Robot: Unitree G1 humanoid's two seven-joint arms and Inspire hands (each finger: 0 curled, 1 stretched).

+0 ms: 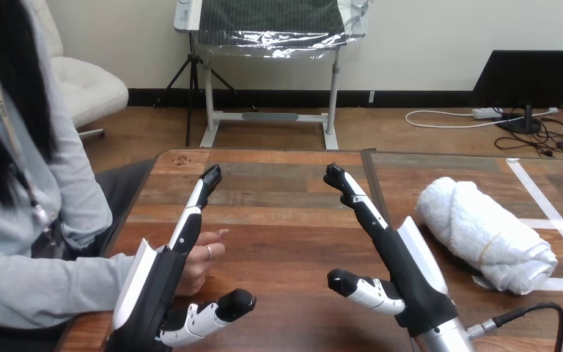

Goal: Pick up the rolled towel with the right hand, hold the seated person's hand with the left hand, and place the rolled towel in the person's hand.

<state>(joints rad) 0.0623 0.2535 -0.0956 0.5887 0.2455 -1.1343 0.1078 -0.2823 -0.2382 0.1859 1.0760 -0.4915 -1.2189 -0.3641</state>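
A: What is nearest?

B: Both arms come in at the bottom edge. The left hand [160, 282] is low on the left, fingers straight and pointing forward, thumb stuck out to the side. It is released and grips nothing.

A: And the right hand [409, 275]?

B: Much the same: fingers straight and angled up and to the left, thumb out, nothing in it. It is near the towel [484, 231] but apart from it.

A: Where is the person's hand [205, 257]?

B: On the surface [286, 220], just behind the left hand and partly hidden by it. The robot's fingers are not curled round it. I cannot tell whether the two touch.

A: The towel?

B: It is rolled and lying on the surface to the right of the right hand, with a thin band round it. Its near end sits on a strip of white tape [550, 213], and it is well apart from the person's hand.
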